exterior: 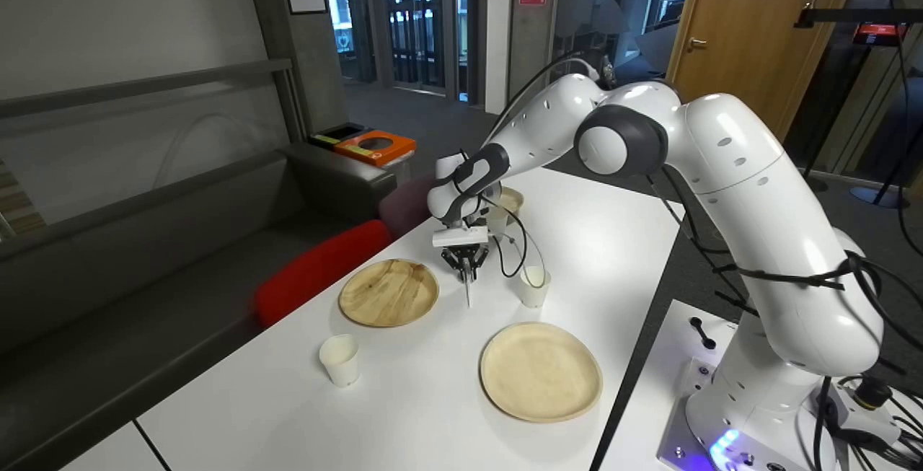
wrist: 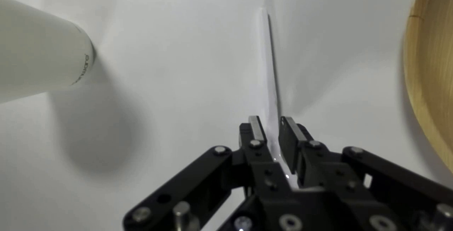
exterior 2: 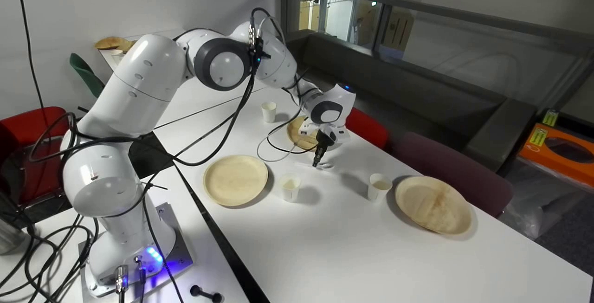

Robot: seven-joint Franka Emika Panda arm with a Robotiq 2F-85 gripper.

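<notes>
A thin white utensil [wrist: 267, 54] lies on the white table, its length running up from between my fingers in the wrist view. My gripper [wrist: 270, 126] straddles it with the jaws drawn close together; a narrow gap shows beside the utensil at the fingertips, so it is still open. Whether a pad touches the utensil deeper in is hidden. In an exterior view the gripper [exterior: 467, 274] points down, with the utensil [exterior: 468, 298] sticking out below it. The gripper [exterior 2: 316, 164] is low at the tabletop, a rounded white utensil end [exterior 2: 326, 165] beside it.
A white cup [wrist: 42, 50] stands on one side of the gripper, a wooden plate [wrist: 433, 93] on the other. Farther off are a plate [exterior: 541, 373], a cup [exterior: 340, 361], another cup [exterior 2: 379, 187] and a plate [exterior 2: 433, 204]. A cable loop [exterior: 523, 254] hangs near the cup.
</notes>
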